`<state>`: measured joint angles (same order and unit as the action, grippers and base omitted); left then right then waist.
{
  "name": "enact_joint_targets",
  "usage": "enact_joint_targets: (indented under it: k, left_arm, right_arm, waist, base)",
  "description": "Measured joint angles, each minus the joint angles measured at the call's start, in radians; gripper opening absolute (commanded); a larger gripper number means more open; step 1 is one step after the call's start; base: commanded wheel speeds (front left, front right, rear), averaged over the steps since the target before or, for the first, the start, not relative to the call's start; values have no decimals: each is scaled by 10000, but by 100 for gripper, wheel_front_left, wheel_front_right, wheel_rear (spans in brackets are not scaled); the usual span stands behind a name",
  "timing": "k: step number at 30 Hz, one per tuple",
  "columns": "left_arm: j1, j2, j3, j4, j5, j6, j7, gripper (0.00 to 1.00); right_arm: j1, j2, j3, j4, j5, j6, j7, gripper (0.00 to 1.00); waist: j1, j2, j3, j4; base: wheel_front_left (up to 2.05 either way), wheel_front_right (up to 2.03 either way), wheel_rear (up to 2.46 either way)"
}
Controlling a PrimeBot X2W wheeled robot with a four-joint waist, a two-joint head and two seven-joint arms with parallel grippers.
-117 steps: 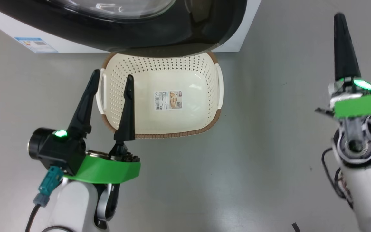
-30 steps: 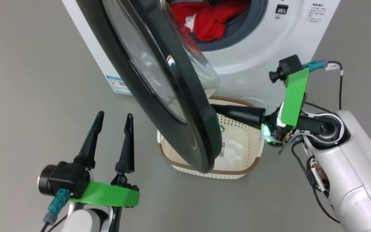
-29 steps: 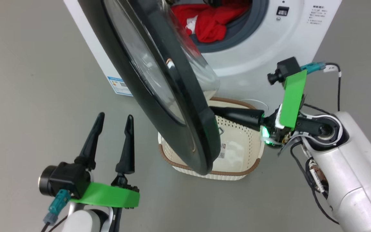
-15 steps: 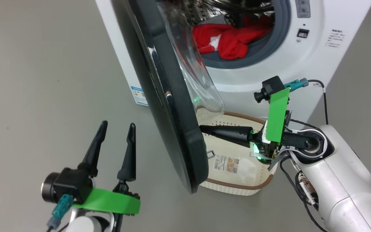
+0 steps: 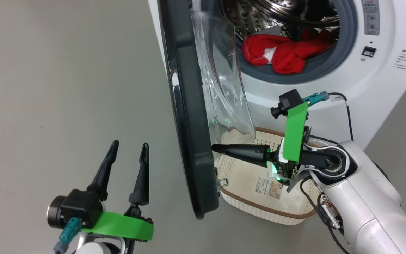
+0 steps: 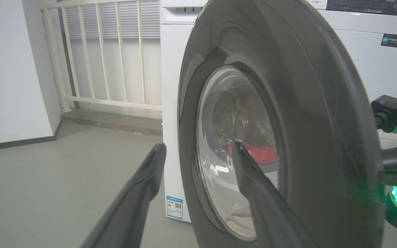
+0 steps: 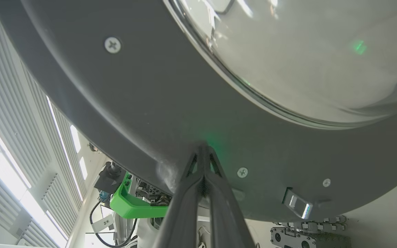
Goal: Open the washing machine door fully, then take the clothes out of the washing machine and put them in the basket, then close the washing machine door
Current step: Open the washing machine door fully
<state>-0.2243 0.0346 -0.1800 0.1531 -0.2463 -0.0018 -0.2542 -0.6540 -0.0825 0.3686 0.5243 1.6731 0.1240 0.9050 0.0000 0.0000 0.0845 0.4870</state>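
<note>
Step in hand looks like door opening. The washing machine door (image 5: 185, 106) stands about square to the washing machine (image 5: 382, 81) front, so it is not fully open yet. The right tool (image 5: 214, 147) has its fingers pinched together, holding nothing, with the tip against the door's inner rim just above the latch hook. The left tool (image 5: 129, 144) is spread wide and empty, near the door's outer face.

To do it well, push along the hinge arc and keep the tip on the black rim — off the glass bowl and above the metal latch hook (image 5: 223, 182). Moving the left tool aside first seems wise, since the door likely swings toward it.

The clothes (image 5: 287, 53) lie in the drum at the gasket's lower lip. The basket (image 5: 241, 173) sits empty on the floor (image 5: 48, 88) at the machine's foot, just under the door.

The floor is smooth, plain grey. The room has a white wall (image 6: 5, 69) and a white railing (image 6: 98, 51) behind — open space on the left.
</note>
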Motion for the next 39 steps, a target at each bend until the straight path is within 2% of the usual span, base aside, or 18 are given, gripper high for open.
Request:
enact_joint_targets:
  k: [8,16,20,21,22,23,26,32,35,39]
  left_arm:
    - [11,2,-10,23,0,10,0,100]
    - [52,6,46,-2,-13,27,0,100]
    - [157,6,84,-13,-13,27,0,100]
    - [220,6,88,-10,-13,27,0,100]
    - [246,8,92,-4,-13,27,0,100]
    - [246,8,94,0,-13,27,0,100]
    - [246,8,100,6,-15,25,0,100]
    - [289,13,184,23,-15,13,0,100]
    - [421,13,211,75,-15,13,0,100]
    - [429,15,261,127,-13,12,0,100]
  right_arm:
    - [-1,2,318,29,104,0,-109,0]
    - [-3,40,663,38,173,0,-259,0]
    - [-4,54,663,102,4,0,-706,0]
    - [-4,59,652,128,-61,0,-832,21]
    - [-4,67,640,151,-134,0,-959,57]
    - [-4,81,631,169,-211,0,-1089,100]
    - [7,56,625,130,-625,0,-1436,100]
    - [634,-443,861,-744,-1816,0,-2571,100]
    - [943,-980,1220,-1101,-2801,0,-3632,100]
    - [1040,-1657,1883,-1227,-4380,0,-5597,100]
  waist:
    - [0,0,-83,468]
    - [0,0,-102,505]
    - [0,0,-147,485]
    - [0,0,-163,478]
    - [0,0,-181,469]
    - [0,0,-200,460]
    - [1,0,-276,431]
    - [0,0,-383,291]
    - [0,0,-407,194]
    - [0,0,-425,64]
  base:
    - [0,0,0]
    - [0,0,0]
    - [0,0,0]
    - [0,0,0]
    - [0,0,0]
    - [0,0,0]
    - [0,0,0]
    - [0,0,0]
    - [0,0,0]
    - [0,0,0]
